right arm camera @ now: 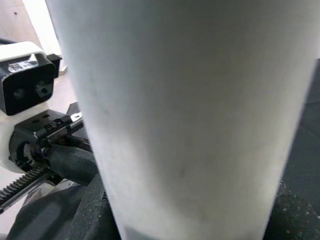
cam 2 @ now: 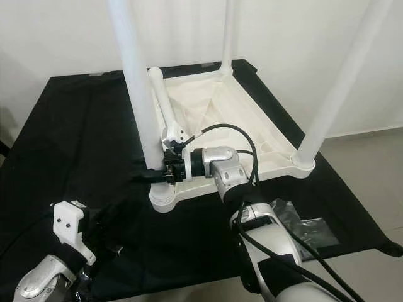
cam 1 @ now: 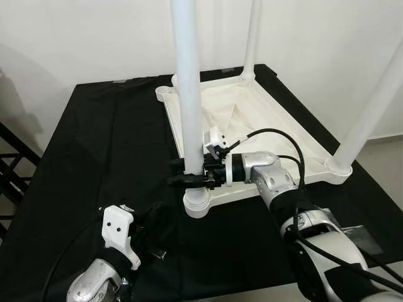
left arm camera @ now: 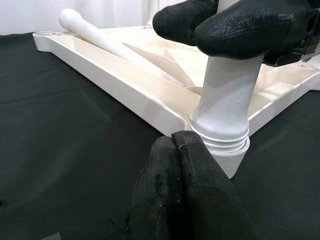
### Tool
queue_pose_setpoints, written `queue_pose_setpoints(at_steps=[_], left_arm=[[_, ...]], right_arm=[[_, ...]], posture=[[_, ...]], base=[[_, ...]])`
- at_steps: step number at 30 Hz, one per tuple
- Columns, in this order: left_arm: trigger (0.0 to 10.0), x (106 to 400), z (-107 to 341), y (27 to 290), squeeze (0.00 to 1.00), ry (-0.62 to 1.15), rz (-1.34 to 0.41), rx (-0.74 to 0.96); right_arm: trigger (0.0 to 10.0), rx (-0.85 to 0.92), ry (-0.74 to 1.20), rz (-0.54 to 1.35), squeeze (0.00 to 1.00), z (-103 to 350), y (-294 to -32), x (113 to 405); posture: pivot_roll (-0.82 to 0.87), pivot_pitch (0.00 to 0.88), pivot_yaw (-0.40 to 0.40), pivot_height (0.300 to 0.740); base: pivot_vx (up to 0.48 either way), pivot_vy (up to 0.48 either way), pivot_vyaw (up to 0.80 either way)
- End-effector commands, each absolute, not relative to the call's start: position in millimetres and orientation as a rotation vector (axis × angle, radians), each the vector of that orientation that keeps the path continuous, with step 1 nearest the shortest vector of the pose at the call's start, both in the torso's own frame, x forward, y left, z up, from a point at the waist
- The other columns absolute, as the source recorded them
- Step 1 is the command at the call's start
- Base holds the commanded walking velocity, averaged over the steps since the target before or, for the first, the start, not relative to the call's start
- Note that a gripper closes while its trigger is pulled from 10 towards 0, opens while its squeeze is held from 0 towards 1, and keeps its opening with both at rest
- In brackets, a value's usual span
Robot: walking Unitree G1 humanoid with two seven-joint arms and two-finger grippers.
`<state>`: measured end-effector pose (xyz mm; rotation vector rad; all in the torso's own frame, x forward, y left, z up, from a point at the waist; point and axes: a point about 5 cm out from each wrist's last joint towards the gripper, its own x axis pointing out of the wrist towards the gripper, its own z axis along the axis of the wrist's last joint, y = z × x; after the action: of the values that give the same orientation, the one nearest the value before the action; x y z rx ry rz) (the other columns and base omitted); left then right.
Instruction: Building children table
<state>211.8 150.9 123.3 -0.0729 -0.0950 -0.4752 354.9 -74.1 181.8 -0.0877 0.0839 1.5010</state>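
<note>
The white tabletop [left arm camera: 115,90] lies upside down on a black cloth [cam 1: 94,145]. Three white legs stand upright in its corner sockets. My right gripper [cam 1: 189,178] is shut on the near-left leg [cam 1: 187,94], just above its socket [cam 1: 196,204]. A loose fourth leg [cam 2: 162,100] rests inside the tabletop, pointing toward the empty far-left socket [cam 1: 165,93]. My left gripper [left arm camera: 173,142] is low over the cloth just left of the near-left socket, its fingers shut with nothing between them.
Upright legs stand at the far corner [cam 1: 252,38] and the near-right corner [cam 1: 368,113]. A white wall is behind. A dark rack [cam 1: 12,170] stands at the left edge. A clear plastic bag [cam 2: 302,226] lies on the cloth to the right.
</note>
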Motion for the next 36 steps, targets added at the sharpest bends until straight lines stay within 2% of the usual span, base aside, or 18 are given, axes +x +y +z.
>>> queue_pose_setpoints(at_steps=[1,7,8,9,10,11,15,20,21,23,24,25,26,30,32,33,35,36], left_arm=[[10.0,210.3,120.3,150.1,0.00,-0.084,-0.477,-0.066],[10.0,209.7,120.4,150.1,0.00,-0.084,-0.478,-0.067],[10.0,208.8,120.7,150.4,0.00,-0.085,-0.477,-0.068],[10.0,208.4,121.1,151.3,0.00,-0.086,-0.476,-0.068],[10.0,208.4,121.1,151.3,0.00,-0.086,-0.476,-0.068],[10.0,208.2,121.4,152.0,0.00,-0.086,-0.475,-0.068],[10.0,208.2,119.6,150.6,0.00,-0.079,-0.489,-0.072],[10.0,207.0,120.0,151.3,0.00,-0.084,-0.472,-0.068],[10.0,206.6,120.1,151.5,0.00,-0.085,-0.468,-0.067],[10.0,206.3,120.1,151.5,0.00,-0.085,-0.465,-0.067],[10.0,206.2,120.2,151.6,0.00,-0.084,-0.468,-0.068],[10.0,206.2,120.2,151.6,0.00,-0.084,-0.468,-0.068],[10.0,206.2,120.2,151.5,0.00,-0.082,-0.473,-0.068],[10.0,207.3,120.1,151.3,0.00,-0.079,-0.480,-0.065],[10.0,207.6,120.2,151.1,0.00,-0.079,-0.479,-0.064],[10.0,207.9,120.2,151.1,0.00,-0.081,-0.476,-0.062],[10.0,208.0,120.3,151.1,0.00,-0.081,-0.474,-0.062],[10.0,208.3,120.1,150.8,0.00,-0.081,-0.473,-0.061]], right_arm=[[0.0,-0.062,0.104,1.447,0.00,170.2,-79.1,352.5],[0.0,-0.077,0.110,1.358,0.00,164.7,-84.8,353.1],[0.0,-0.010,0.130,0.958,0.00,141.7,-82.2,348.8],[0.0,0.039,0.155,0.733,0.00,123.3,-78.5,329.6],[0.0,0.039,0.155,0.733,0.00,123.3,-78.5,329.6],[0.0,0.072,0.176,0.572,0.00,114.0,-80.1,314.1],[0.0,-0.027,0.169,0.649,0.00,110.3,-69.9,308.0],[0.0,-0.032,0.169,0.652,0.00,111.1,-68.7,311.5],[10.0,-0.037,0.163,0.658,0.00,113.5,-68.5,315.7],[10.0,-0.044,0.163,0.641,0.00,116.8,-67.8,315.5],[10.0,-0.030,0.144,0.673,0.67,123.8,-64.7,317.0],[10.0,-0.030,0.144,0.673,0.67,123.8,-64.7,317.0],[10.0,0.000,0.137,0.761,1.00,132.7,-58.8,318.0],[10.0,0.108,0.060,1.109,1.00,166.0,-60.8,333.4],[10.0,0.091,0.020,1.148,1.00,177.9,-67.7,343.4],[10.0,0.058,-0.016,1.187,0.25,191.7,-74.6,354.1],[10.0,0.048,-0.021,1.204,0.25,195.2,-75.8,356.5],[10.0,0.034,-0.002,1.260,0.00,196.9,-76.1,357.5]], posture=[[0.02,0.074,0.009,0.740],[0.02,0.075,0.005,0.740],[0.01,0.081,-0.012,0.740],[0.03,0.098,0.004,0.740],[0.03,0.098,0.004,0.740],[0.03,0.098,0.004,0.740],[0.03,0.082,-0.009,0.740],[0.03,0.080,-0.004,0.740],[0.03,0.077,-0.001,0.740],[0.03,0.077,-0.001,0.740],[0.04,0.074,0.009,0.740],[0.04,0.074,0.009,0.740],[0.04,0.074,0.010,0.740],[0.05,0.071,0.014,0.740],[0.06,0.072,0.011,0.740],[0.06,0.072,0.010,0.740],[0.06,0.072,0.010,0.740],[0.06,0.069,0.008,0.740]], base=[[0.000,0.000,0.00],[0.000,0.000,0.00],[0.000,0.000,0.00],[0.000,0.000,0.00],[0.000,0.000,0.00],[0.000,0.000,0.00],[0.000,0.000,0.00],[0.000,0.000,0.00],[0.000,0.000,0.00],[0.000,0.000,0.00],[0.000,0.000,0.00],[0.000,0.000,0.00],[0.000,0.000,0.00],[0.000,0.000,0.00],[0.000,0.000,0.00],[0.000,0.000,0.00],[0.000,0.000,0.00],[0.000,0.000,0.00]])
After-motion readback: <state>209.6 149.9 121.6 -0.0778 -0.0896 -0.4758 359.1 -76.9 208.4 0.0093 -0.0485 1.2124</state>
